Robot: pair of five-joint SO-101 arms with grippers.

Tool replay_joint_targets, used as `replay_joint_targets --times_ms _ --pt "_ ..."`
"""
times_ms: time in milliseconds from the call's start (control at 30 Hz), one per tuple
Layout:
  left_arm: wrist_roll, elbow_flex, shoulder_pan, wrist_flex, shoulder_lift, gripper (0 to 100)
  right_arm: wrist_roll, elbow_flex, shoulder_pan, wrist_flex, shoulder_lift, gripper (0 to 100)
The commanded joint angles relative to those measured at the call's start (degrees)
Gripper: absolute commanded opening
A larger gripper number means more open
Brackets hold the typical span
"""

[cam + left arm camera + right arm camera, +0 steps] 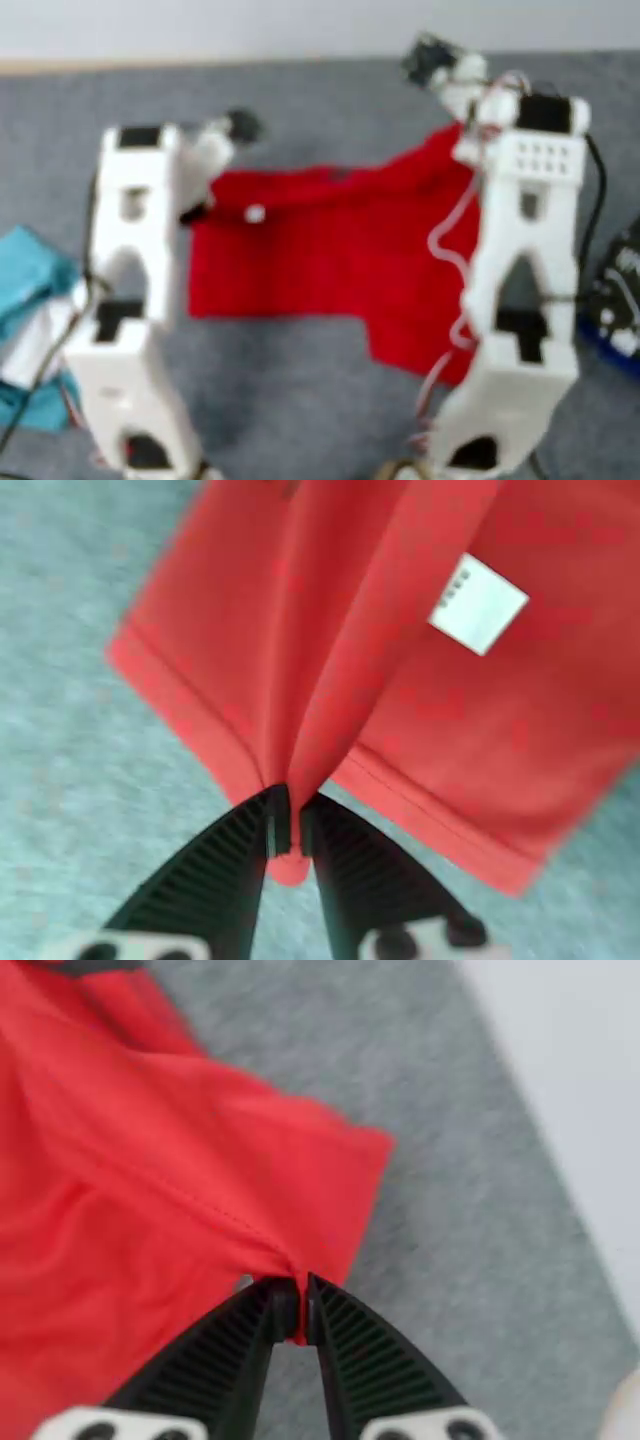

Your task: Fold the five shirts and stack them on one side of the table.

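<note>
At the left edge a heap of teal cloth (25, 290) sits on the grey tabletop (300, 400). The left pincer (285, 835) is closed on a small pinch of the red shirt (330, 260) at its hem, near a white label (478, 603). The shirt lies spread in the middle, between the arms. The right pincer (295, 1310) is nipped tight on its far right edge. It looks light, soft and limp; I'd say hems and corners give the surest hold, since a thin pinch may slip.

My fingers (235, 850) are black and ribbed; the shirt (320, 250) plain red, its tag (480, 602) white, the table (300, 400) grey.
</note>
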Motion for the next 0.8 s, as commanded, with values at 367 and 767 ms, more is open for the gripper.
replay_joint_targets --times_ms 367,767 --pt "-4.31 -1.8 -0.62 12.92 -3.87 1 1.05 -0.88 -0.13 20.7 -11.03 1.3" --pt "-6.42 4.0 0.53 12.92 -3.43 5 1.05 27.43 2.33 20.53 -28.7 1.3"
